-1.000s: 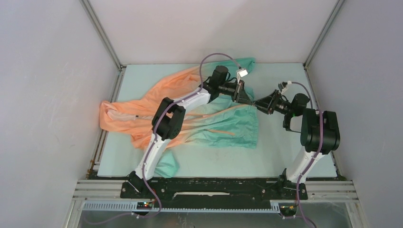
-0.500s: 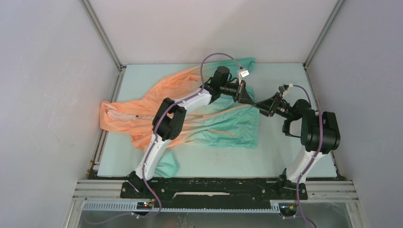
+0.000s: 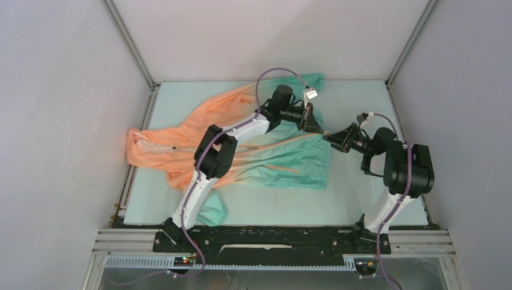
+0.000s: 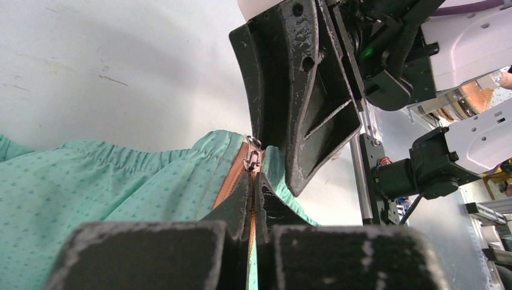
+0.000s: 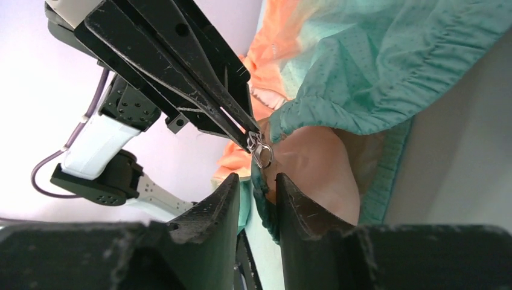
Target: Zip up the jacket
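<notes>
The jacket lies spread on the table, peach-orange at the left and teal at the right. My left gripper is shut on the orange zipper tape at the jacket's lifted teal hem, just below the silver zipper slider. My right gripper faces it tip to tip. Its jaws stand a narrow gap apart, with the teal hem edge between them and the ring-shaped zipper pull just beyond the fingertips. In the top view both grippers, left and right, meet at the jacket's right edge.
A teal part of the jacket bunches near the left arm's base. The enclosure's walls and metal posts close in the table on three sides. The right arm's elbow stands by the right wall.
My right gripper has stayed close to the left gripper's tips, and its jaws have narrowed. The left gripper has stayed shut on the hem and held it still.
</notes>
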`<state>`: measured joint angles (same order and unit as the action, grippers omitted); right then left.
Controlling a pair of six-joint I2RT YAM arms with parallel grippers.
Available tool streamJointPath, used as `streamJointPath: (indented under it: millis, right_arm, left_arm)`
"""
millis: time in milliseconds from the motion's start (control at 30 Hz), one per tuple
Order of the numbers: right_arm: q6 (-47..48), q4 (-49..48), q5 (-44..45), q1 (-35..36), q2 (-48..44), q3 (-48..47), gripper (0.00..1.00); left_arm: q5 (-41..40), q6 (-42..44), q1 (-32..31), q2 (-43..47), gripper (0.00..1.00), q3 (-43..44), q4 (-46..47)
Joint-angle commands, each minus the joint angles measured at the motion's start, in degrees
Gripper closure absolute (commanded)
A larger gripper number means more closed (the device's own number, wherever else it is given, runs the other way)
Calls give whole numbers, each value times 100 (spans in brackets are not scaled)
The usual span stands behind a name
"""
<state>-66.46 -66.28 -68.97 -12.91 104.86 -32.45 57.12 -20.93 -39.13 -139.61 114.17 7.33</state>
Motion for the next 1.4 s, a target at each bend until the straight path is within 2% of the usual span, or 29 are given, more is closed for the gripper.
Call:
streamJointPath:
  millis: [0, 200, 367, 500, 600, 633, 733, 800, 867, 1033, 1100, 1200, 1267, 1367]
  right_arm:
    - [1000, 1057, 262, -92, -471, 10, 71]
    - [1183, 1297, 339, -116, -574, 10, 68]
    - [1294, 1295, 426, -150, -567, 10, 73]
    - [1435, 1183, 534, -151, -552, -5, 83]
    - [1547, 1156, 569, -151, -532, -36, 96]
    - [1556, 1130, 562, -151, -502, -48, 100]
    - [1514, 949, 517, -129, -424, -51, 100]
    - [1505, 903, 511, -108, -413, -51, 100]
    - [1500, 886, 484, -107, -411, -51, 100]
    - [1494, 897, 438, -65, -413, -64, 100]
    - [1503, 916, 437, -63, -392, -75, 100]
    - [1518, 928, 420, -43, -357, -93, 100]
    - [1576, 992, 411, -21, -359, -95, 100]
    - [1642, 1038, 389, 14, -370, -86, 100]
  left_arm:
    - [-18, 41, 4, 254, 100, -158, 232]
    - [-2, 30, 6, 256, 100, -176, 251]
    - [5, 34, 3, 261, 100, -192, 259]
    - [-18, 79, 3, 273, 100, -197, 206]
    - [-55, 157, -10, 285, 100, -176, 107]
    - [-92, 171, -9, 297, 96, -186, 89]
    - [-275, 243, 0, 432, 76, -332, 50]
    - [-384, 204, 28, 598, 65, -510, 142]
    - [-741, 165, 80, 852, 59, -801, 230]
    - [-1947, 400, 102, 1665, 55, -1240, -273]
    - [-2479, 399, 58, 1892, 48, -1286, -395]
    - [-2555, 614, -34, 1853, 48, -795, -973]
    - [-2566, 830, -119, 1617, 43, -213, -1508]
    - [-2601, 1183, -273, 936, 42, 1230, -2771]
